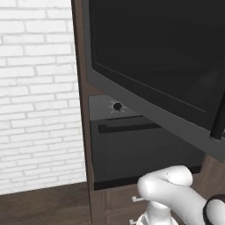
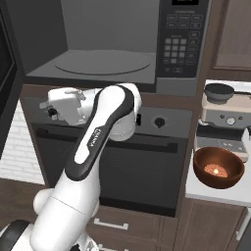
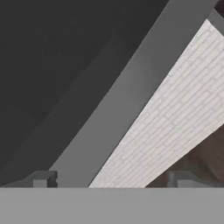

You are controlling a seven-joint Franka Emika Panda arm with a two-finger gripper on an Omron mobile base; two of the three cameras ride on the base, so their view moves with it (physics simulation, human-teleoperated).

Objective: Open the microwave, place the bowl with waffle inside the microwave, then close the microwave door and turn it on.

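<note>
Right base view: microwave (image 2: 117, 44) cavity exposed, turntable bare, keypad panel (image 2: 182, 39) at right. Left base view: microwave door (image 1: 154, 61) swung partly out over the oven (image 1: 132, 145), dark vertical handle (image 1: 218, 118) at its free edge. Gripper (image 3: 111, 181) spread to full width, nothing between the fingertips (image 3: 41, 178); hand view aimed along the door's grey frame toward the white brick wall (image 3: 175, 118). Bowl with waffle (image 2: 218, 167) resting on the white counter (image 2: 215, 193), right of the oven, beside the coffee machine (image 2: 223, 108), well apart from the gripper. Judged step: opening still under way, transfer of the bowl not yet begun. Next move calls for pushing the door further open from its inner side, then swinging the arm right, clear of the door, lowering over the bowl rim, closing on one wall, then carrying level onto the turntable.
</note>
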